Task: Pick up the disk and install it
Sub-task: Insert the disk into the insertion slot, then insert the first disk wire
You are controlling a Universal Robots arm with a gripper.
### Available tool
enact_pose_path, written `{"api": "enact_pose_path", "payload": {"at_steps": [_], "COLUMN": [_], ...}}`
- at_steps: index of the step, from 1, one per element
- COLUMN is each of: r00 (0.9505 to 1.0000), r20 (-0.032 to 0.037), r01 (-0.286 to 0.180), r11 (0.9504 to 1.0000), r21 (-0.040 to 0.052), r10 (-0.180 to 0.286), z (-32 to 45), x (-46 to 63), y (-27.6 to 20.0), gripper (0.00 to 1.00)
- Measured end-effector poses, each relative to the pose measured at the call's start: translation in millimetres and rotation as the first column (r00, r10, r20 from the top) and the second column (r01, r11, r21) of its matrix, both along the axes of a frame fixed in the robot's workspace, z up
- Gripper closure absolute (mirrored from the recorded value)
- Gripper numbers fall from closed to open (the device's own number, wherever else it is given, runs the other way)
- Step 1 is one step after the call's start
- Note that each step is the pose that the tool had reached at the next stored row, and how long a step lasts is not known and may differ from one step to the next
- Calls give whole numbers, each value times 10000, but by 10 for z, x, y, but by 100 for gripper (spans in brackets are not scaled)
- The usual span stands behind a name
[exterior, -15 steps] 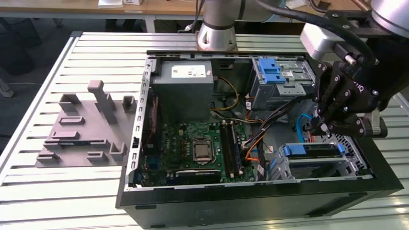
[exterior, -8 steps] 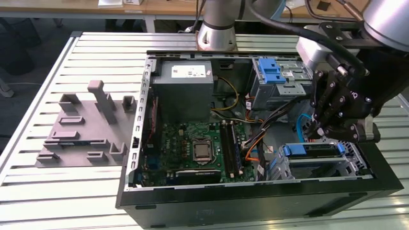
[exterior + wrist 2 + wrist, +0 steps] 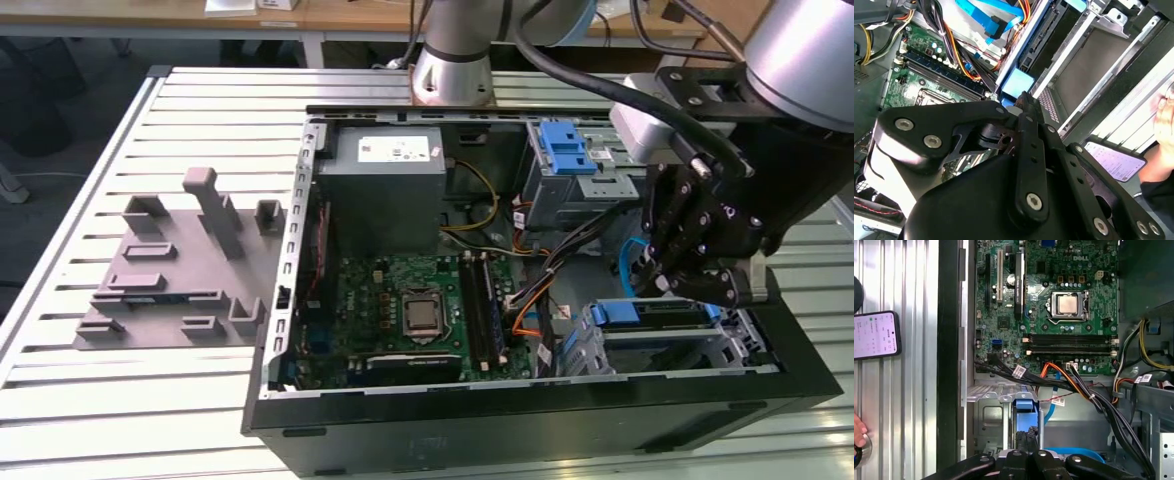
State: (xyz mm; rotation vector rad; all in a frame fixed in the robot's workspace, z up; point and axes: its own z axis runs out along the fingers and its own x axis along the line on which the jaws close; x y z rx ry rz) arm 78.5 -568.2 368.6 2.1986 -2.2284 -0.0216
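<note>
— Where the gripper (image 3: 697,290) hangs over the open case (image 3: 534,410), are its fingers drawn in?

— Pressed together, yes, tips right at the blue tab of the disk (image 3: 647,313). Whether they pinch it, I cannot tell.

— And the disk?

— In the cage at the case's corner, on the exterior view's right, beside the board (image 3: 414,310).

— What is under it all?

— A slatted metal table (image 3: 200,400). A grey plate (image 3: 174,270) with upright blocks lies on it, on the exterior view's left. In the first wrist view a phone (image 3: 874,335) lies on the slats just beside the case, with a hand (image 3: 858,432) near it.

— And the room?

— Wooden desks (image 3: 334,15) behind the table.
</note>
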Motion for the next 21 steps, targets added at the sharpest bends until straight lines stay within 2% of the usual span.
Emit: {"api": "enact_pose_path", "payload": {"at_steps": [14, 21], "r00": [10000, 10000], "r20": [0, -7], "r01": [0, 0], "r11": [10000, 10000], "r21": [4, 3], "r10": [0, 0], "z": [-8, -12], "x": [11, 220], "y": [0, 0], "gripper": [89, 89]}}
